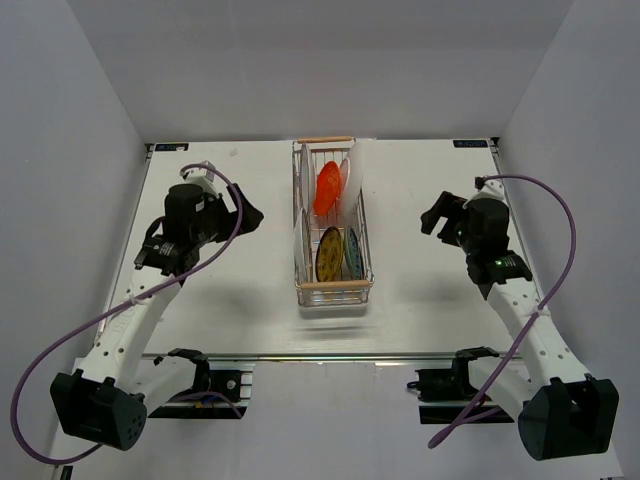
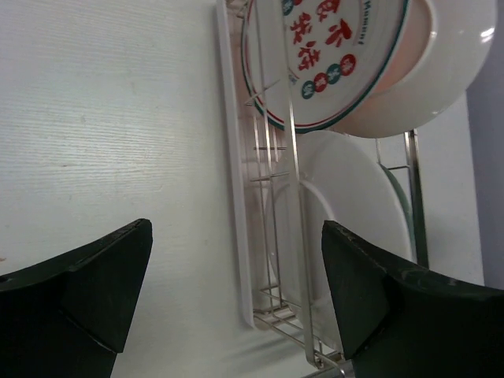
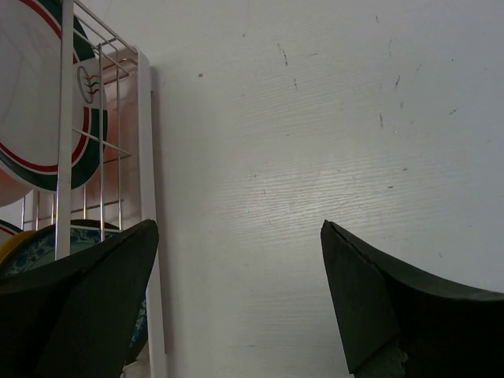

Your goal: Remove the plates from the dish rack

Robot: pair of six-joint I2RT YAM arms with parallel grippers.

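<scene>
White table [image 1: 430, 310]: left gripper [image 2: 236, 228] and right gripper [image 3: 240, 224] both gape empty; fingers snagging dish rack [image 1: 334, 286] wires could topple plates [image 1: 327, 188].

Your top view looks steeply down from high above the near edge of the desk [image 1: 250, 300], taking in all of it. Your wrist cameras sit low and close, one facing each long side of the dish rack [image 1: 334, 286], which all three views share.
</scene>
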